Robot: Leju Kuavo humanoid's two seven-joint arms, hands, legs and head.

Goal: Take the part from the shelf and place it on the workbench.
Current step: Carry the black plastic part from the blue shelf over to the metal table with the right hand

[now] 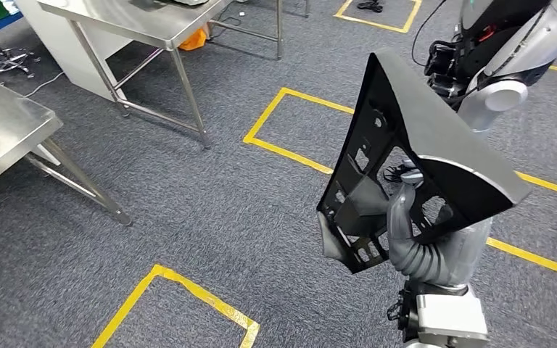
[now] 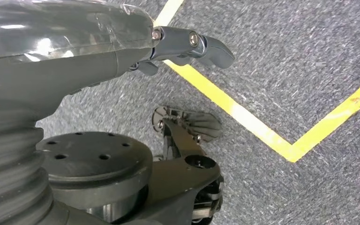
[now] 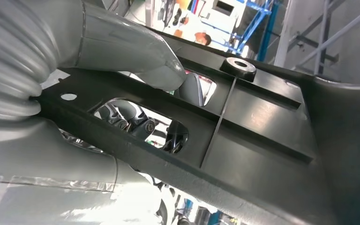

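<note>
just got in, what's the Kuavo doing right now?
Its right hand grips a large black plastic part, held up in front of the body, with the fingers showing through a cut-out. The part is over grey carpet marked with yellow tape, not on a surface yet. Steel tables stand ahead to the left. The left hand hangs well above the floor, holding nothing.

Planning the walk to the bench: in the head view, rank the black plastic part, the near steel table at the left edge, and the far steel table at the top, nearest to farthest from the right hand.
1. Black plastic part: held in the right hand.
2. Near steel table: left edge.
3. Far steel table: top, beyond it.
</note>
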